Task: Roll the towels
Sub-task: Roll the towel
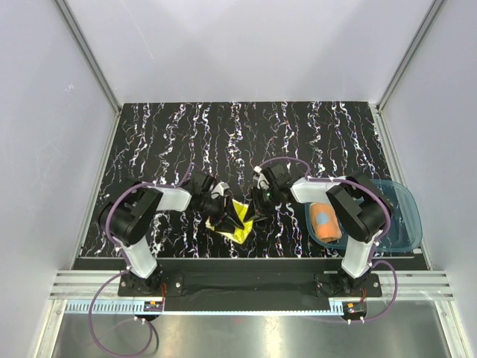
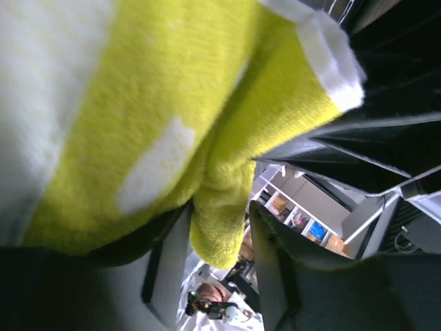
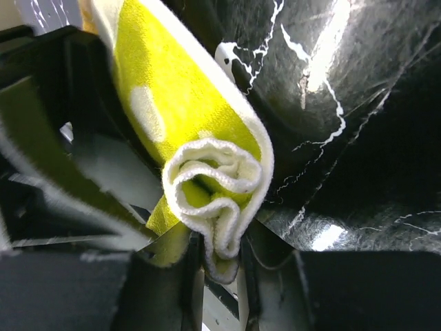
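Yellow towel point(image 3: 186, 117), rolled, seems pinched end-on within right hand point(image 3: 220, 265).

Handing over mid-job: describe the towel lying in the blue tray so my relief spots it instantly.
Find the black white-veined table, then the translucent blue plastic tray at its right edge. Inside lies a small orange cloth towel with a light-blue dot, bundled into a stubby roll. The only other cloth is a yellow-and-white towel, which sits mid-table, outside the tray.
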`<state>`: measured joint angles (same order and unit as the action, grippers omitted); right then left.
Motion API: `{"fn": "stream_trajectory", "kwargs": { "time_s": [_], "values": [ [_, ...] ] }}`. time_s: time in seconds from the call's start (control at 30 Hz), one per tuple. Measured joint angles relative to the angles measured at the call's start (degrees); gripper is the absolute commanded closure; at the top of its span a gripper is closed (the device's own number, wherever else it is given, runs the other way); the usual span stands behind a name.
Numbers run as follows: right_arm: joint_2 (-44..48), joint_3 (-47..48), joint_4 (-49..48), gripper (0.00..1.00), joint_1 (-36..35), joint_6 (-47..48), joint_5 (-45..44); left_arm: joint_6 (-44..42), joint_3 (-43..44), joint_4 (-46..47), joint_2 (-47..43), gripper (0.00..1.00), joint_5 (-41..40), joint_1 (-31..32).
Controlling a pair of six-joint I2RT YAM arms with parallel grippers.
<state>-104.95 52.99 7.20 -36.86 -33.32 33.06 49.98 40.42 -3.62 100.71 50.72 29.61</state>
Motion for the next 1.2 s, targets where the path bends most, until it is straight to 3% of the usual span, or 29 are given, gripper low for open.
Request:
{"fn": "stream_trajectory", "kwargs": {
  "time_s": [0.17, 0.27, 0.47, 0.6, 0.9, 1.2],
  "values": [
    [-0.15, 3.10, 5.29, 0.83, -0.52, 0.96, -2.71, -4.28, 2.38, -10.51, -6.23, 0.50, -9.42, 0.61],
    [-0.15, 5.27, 9.31, 0.83, -0.70, 1.86, -4.96, -7.72, 7.69, -20.24, -12.46, 0.50, -22.16, 3.26],
    [-0.13, 9.14, 16.87, 0.81, -1.51, 2.75, -7.78, -13.31, 21.27, -29.99, -22.67, 0.53, -50.88, 20.79],
    [-0.22, 11.89, 21.05, 0.80, -2.16, 3.15, -8.68, -16.63, 23.63, -30.45, -22.47, 0.53, -61.83, 30.95],
    [-3.56, 15.21, 25.24, 0.79, -1.57, 3.74, -9.49, -17.40, 21.64, -31.67, -12.26, 0.54, -72.00, 36.65],
    [-4.46, 16.50, 25.90, 0.78, -2.01, 3.87, -9.46, -18.45, 21.20, -29.05, -8.02, 0.54, -72.65, 40.17]
  ]
}}
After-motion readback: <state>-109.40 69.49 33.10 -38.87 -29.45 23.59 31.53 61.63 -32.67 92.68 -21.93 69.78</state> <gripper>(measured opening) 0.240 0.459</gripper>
